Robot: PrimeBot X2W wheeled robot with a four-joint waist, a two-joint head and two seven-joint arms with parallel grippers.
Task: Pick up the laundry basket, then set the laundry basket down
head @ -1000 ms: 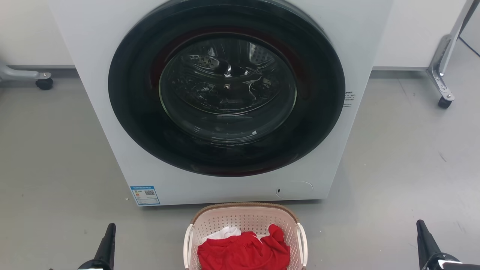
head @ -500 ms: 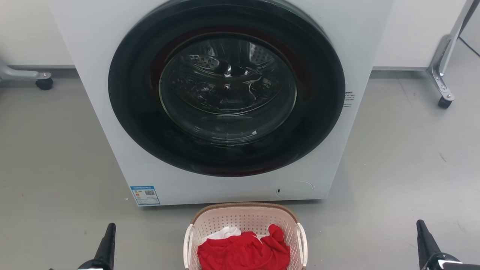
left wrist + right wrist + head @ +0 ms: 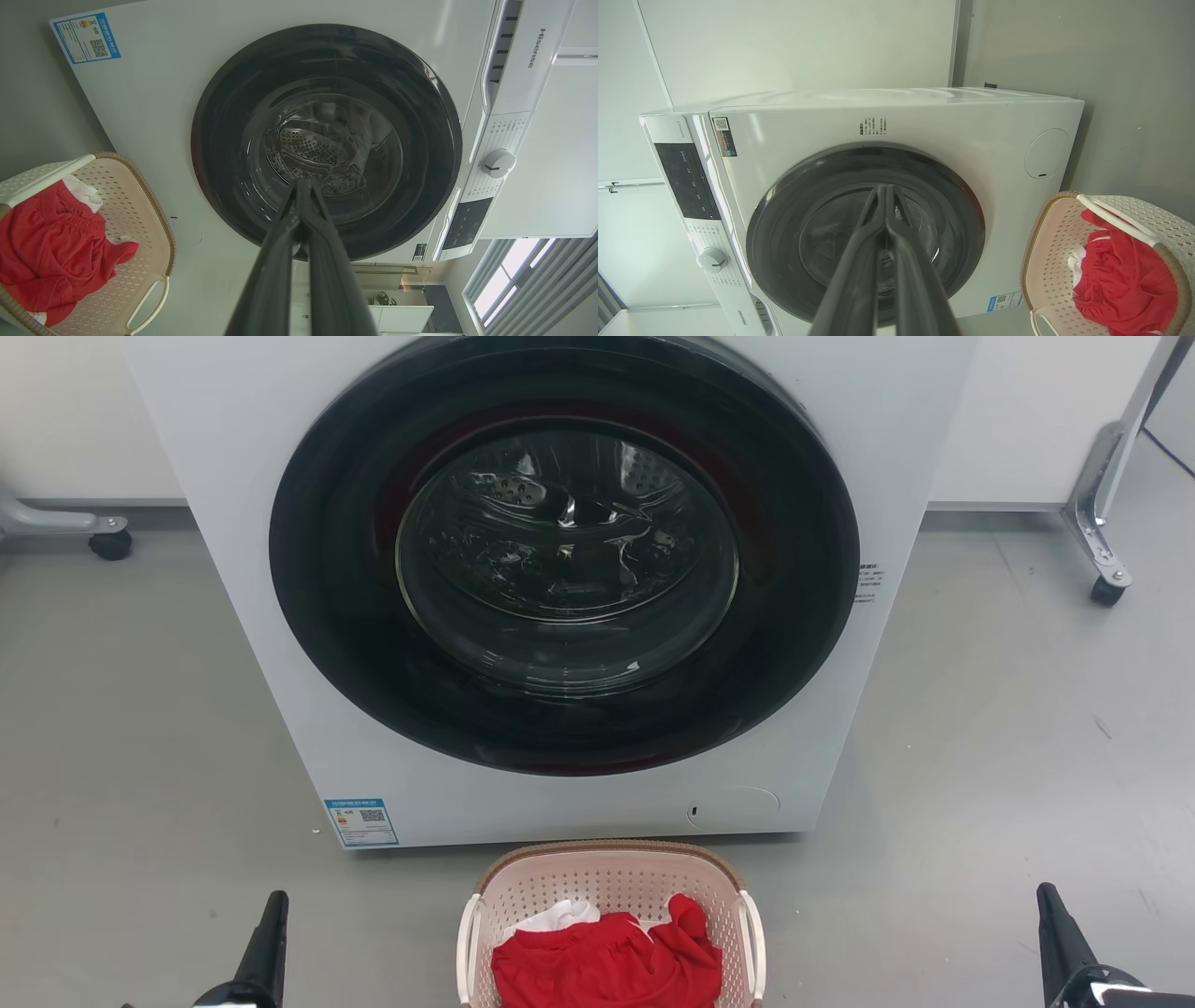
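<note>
Laundry basket [image 3: 607,882], carrying red clothes [image 3: 607,966], is sitting on the floor [image 3: 140,709] at 6 o'clock before the washer [image 3: 233,476], handles [image 3: 467,933] sideways for two-sided lifting; left gripper [image 3: 276,899] and right gripper [image 3: 1044,891] are hanging pinched together, well apart, at 8 and 4 o'clock.

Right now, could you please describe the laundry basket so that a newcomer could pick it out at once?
Find the big white front-loading washing machine with the dark round door; on the grey floor just before its base stands a rounded-rectangular pale pink-beige plastic basket. Its perforated walls, brown woven-look rim, white side handles and the red garment inside set it apart.
</note>
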